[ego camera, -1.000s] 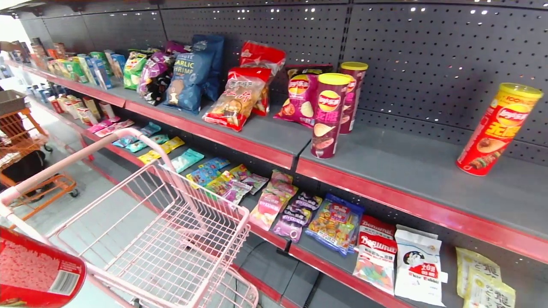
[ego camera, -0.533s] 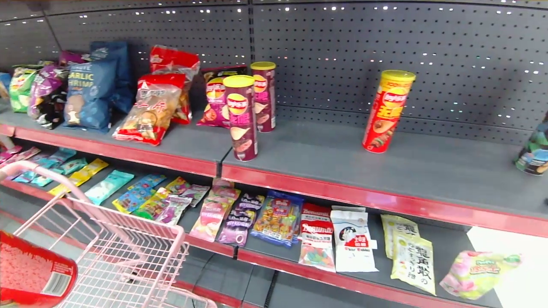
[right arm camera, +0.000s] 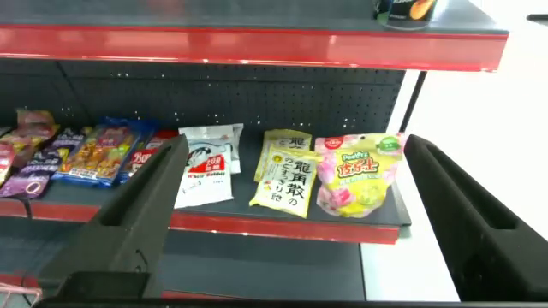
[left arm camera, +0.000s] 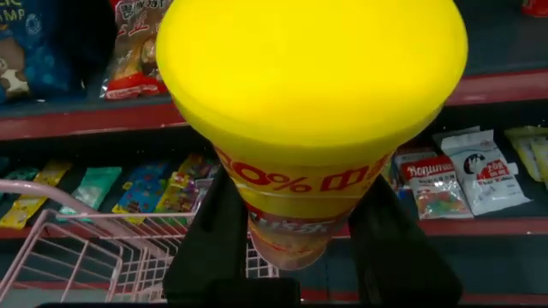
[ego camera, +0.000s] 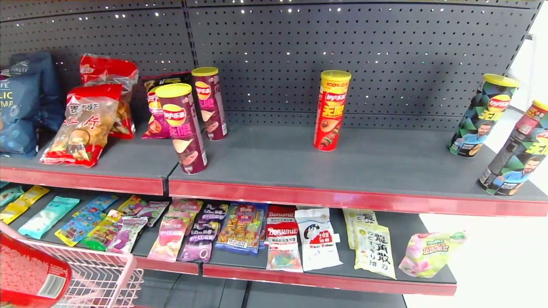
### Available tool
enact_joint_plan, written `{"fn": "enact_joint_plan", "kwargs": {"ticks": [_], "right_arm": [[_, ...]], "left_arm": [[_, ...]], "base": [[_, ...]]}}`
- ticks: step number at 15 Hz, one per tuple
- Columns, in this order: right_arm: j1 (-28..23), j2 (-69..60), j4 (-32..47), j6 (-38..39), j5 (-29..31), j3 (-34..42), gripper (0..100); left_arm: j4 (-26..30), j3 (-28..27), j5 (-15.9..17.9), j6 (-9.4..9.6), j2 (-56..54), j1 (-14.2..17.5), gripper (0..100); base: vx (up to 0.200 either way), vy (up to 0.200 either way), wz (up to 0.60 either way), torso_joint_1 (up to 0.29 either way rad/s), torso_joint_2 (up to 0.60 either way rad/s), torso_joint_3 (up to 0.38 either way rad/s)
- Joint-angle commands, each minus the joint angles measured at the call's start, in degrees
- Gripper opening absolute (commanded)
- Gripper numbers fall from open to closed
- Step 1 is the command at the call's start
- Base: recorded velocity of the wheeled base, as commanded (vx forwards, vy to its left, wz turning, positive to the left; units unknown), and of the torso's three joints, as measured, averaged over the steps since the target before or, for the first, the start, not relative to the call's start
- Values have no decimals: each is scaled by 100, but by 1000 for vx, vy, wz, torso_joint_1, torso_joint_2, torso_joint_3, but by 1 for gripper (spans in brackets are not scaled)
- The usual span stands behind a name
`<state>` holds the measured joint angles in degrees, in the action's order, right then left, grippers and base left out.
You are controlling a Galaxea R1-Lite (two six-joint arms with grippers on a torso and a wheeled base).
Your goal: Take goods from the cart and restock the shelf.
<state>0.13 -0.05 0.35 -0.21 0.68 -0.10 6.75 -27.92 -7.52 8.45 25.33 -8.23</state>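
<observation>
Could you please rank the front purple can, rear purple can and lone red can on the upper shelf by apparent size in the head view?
1. Front purple cylindrical crisp can with yellow lid, though it stands nearest the camera.
2. Red cylindrical crisp can and rear purple crisp can look about alike; left unranked.

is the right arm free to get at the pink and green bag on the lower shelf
Probably yes: its jaws stand open and empty, facing the lower shelf, and the pink and green bag lies at the shelf's open end with nothing in front of it.
</observation>
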Motion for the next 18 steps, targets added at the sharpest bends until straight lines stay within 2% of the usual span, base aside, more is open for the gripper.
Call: {"fn": "enact_joint_plan", "kwargs": {"ticks": [1, 4, 6, 8, 9, 11, 12, 13, 14, 15, 17, 18], "right_arm": [[-5, 5, 0, -6, 2, 1, 100], [-5, 5, 0, -6, -7, 1, 100], [-5, 5, -9, -6, -16, 1, 100], [-5, 14, 0, -32, -24, 1, 100], [-5, 5, -9, -58, -42, -8, 100], [-5, 5, -27, -120, -341, -61, 100], [13, 937, 17, -58, -886, -1265, 100], [57, 1666, 17, 47, -1132, -1915, 100], [92, 1938, 35, 38, -1281, -2196, 100], [136, 2826, 17, -471, -1721, -2618, 100], [198, 4285, -220, -1227, -1844, -3084, 100], [505, 5041, -448, -1201, -1870, -3506, 100]], "left_arm": [[1, 14, -4, 78, 7, -12, 0], [-7, 14, 14, 192, -90, -12, 0], [1, 6, 75, 210, -283, -30, 0], [89, 49, 198, 219, -556, -38, 0], [318, 129, 251, 219, -828, -38, 0], [432, 137, 576, 192, -951, -74, 0], [423, 102, 981, 122, -942, -74, 0], [423, 111, 1025, 87, -898, -74, 0], [423, 137, 1051, 87, -898, -74, 0], [432, 216, 998, 87, -793, -74, 0], [450, 216, 1025, 78, -714, -56, 0], [423, 190, 1139, -27, -564, -126, 0]], "base": [[200, 0, 0, 22, 2, -12], [200, 0, 0, 5, 1, -1], [0, 0, 0, 0, 0, 0], [0, 0, 0, 0, 0, 0], [0, 0, 0, 0, 0, 0], [0, 0, 0, 0, 0, 0], [0, 0, 0, 0, 0, 0], [0, 0, 0, 0, 0, 0], [0, 0, 0, 0, 0, 0], [0, 0, 0, 0, 0, 0], [0, 0, 0, 0, 0, 0], [0, 0, 0, 0, 0, 0]]}}
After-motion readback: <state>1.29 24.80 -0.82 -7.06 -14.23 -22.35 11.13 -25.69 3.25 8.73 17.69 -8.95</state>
